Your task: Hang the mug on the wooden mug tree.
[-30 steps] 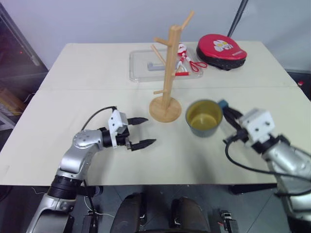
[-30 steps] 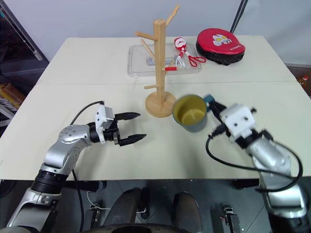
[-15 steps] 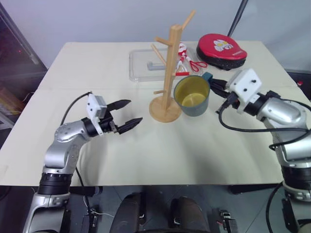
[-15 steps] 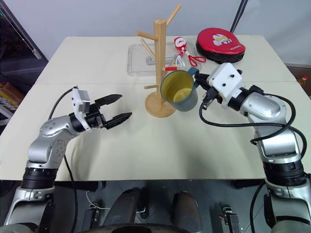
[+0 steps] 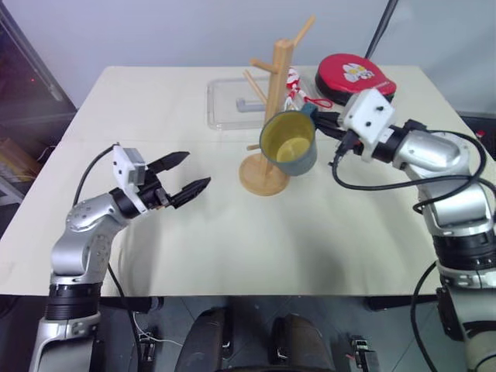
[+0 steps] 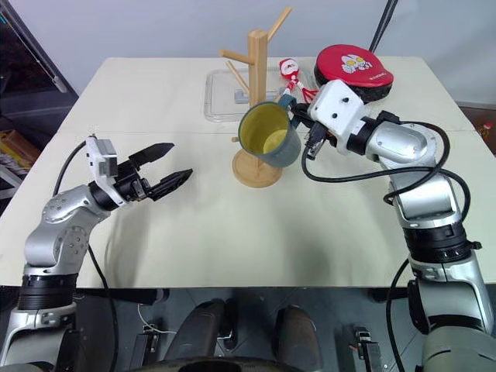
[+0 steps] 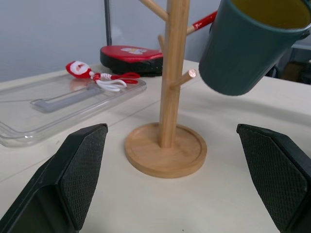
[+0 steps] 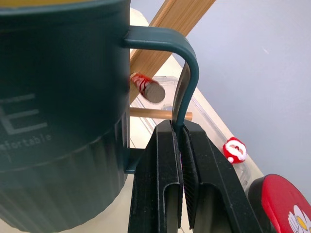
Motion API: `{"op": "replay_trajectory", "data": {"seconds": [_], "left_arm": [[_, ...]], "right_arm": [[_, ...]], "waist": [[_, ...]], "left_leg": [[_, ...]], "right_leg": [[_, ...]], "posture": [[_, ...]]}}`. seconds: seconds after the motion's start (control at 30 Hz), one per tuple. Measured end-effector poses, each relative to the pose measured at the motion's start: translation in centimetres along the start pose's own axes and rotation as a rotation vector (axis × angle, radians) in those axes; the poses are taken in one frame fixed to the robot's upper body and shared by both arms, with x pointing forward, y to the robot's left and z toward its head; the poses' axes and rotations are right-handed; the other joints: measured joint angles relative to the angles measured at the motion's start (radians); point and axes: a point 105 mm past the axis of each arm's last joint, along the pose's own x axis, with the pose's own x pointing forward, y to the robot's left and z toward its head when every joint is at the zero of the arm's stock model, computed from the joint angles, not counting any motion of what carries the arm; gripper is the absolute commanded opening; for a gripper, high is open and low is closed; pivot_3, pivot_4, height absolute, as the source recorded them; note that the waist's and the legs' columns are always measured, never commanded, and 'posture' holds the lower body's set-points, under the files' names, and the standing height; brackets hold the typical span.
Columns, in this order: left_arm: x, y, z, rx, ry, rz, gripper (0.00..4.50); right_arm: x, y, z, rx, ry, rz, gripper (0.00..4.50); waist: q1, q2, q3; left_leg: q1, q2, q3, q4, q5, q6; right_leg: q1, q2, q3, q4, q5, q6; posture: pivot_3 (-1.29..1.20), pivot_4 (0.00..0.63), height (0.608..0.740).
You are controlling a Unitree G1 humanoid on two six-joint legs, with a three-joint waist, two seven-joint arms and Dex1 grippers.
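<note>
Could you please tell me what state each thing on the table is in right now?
mug: lifted, tilted, held by its handle.
mug tree: upright, pegs bare.
right hand: shut on the mug's handle.
left hand: open, holding nothing.
clear tray: flat on the table.

Head stereo pair over table (image 5: 232,232); wrist cams close on mug tree (image 7: 171,92).

Silver arm shells, black joints, white wrist camera blocks, black cables looping; black textured fingers (image 7: 82,165) showing.
</note>
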Motion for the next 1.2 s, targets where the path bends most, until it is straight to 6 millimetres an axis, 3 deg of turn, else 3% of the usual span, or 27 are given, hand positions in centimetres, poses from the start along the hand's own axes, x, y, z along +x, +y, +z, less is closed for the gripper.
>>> {"op": "replay_trajectory", "data": {"seconds": [0.37,0.47,0.6,0.8,0.9,0.97,1.03,1.13,1.2], "left_arm": [[0.1,-0.1,0.4,-0.004,-0.010,0.005,4.50],[0.1,-0.1,0.4,-0.004,-0.011,0.009,4.50],[-0.1,-0.2,0.1,-0.012,-0.003,0.015,4.50],[-0.3,0.3,0.0,-0.015,-0.001,0.053,4.50],[-1.1,2.6,-0.5,-0.004,-0.001,0.204,4.50],[-2.1,5.0,-1.5,-0.004,0.013,0.363,4.50],[-3.4,6.5,-2.6,-0.013,0.036,0.480,4.50],[-5.1,7.5,-4.2,-0.020,0.069,0.599,4.50],[-6.1,7.7,-5.4,-0.029,0.102,0.653,4.50]], "right_arm": [[1.8,0.7,-0.8,-0.006,0.066,0.059,0.08],[1.9,0.8,-0.8,-0.004,0.073,0.065,0.97],[2.0,0.4,-0.5,-0.011,0.069,0.051,2.92],[0.6,-0.9,-0.3,-0.023,0.076,-0.008,2.92],[-1.6,-2.4,-0.7,0.068,0.051,-0.125,2.92],[-3.2,-2.7,-1.6,0.206,0.002,-0.224,2.92],[-4.6,-1.9,-3.7,0.323,0.010,-0.294,2.92],[-6.1,1.8,-8.4,0.511,0.078,-0.369,2.92],[-6.3,4.3,-10.1,0.583,0.105,-0.383,2.92]], "waist": [[0.000,0.000,0.000],[0.000,0.000,0.000],[-0.001,0.000,0.000],[0.003,0.000,0.000],[0.005,0.000,0.000],[0.005,-0.002,-0.001],[0.002,-0.002,-0.001],[0.001,-0.002,-0.001],[-0.002,-0.001,0.000]], "left_leg": [[0.000,0.000,0.000,0.000,0.000,0.000],[0.000,0.000,0.000,0.000,0.000,-0.001],[0.000,0.000,0.000,0.000,0.000,-0.001],[0.000,0.000,0.000,0.000,0.000,0.000],[0.000,0.000,0.000,0.000,0.000,0.000],[0.000,0.000,0.000,-0.001,0.000,0.000],[0.000,0.000,0.000,-0.002,0.000,0.000],[0.000,0.000,0.001,-0.003,0.000,0.000],[0.001,0.000,0.002,-0.003,0.000,0.000]], "right_leg": [[0.000,0.000,0.000,0.000,0.000,0.000],[0.000,0.000,0.000,0.000,0.000,0.000],[0.000,0.000,0.000,0.000,0.000,0.000],[0.000,0.000,0.000,-0.001,0.000,0.000],[0.001,0.000,0.000,-0.001,0.000,0.000],[0.001,0.000,-0.001,-0.001,0.000,0.000],[0.001,0.000,-0.001,-0.001,0.000,0.000],[-0.001,0.000,0.000,-0.001,0.000,0.000],[-0.002,0.000,0.001,0.000,0.000,0.000]], "posture": [[0.00,0.150,0.739],[0.00,0.150,0.739],[0.00,0.150,0.739],[0.00,0.150,0.739],[0.00,0.150,0.739],[0.00,0.150,0.739],[0.00,0.150,0.739],[0.00,0.150,0.739],[0.00,0.150,0.739]]}}
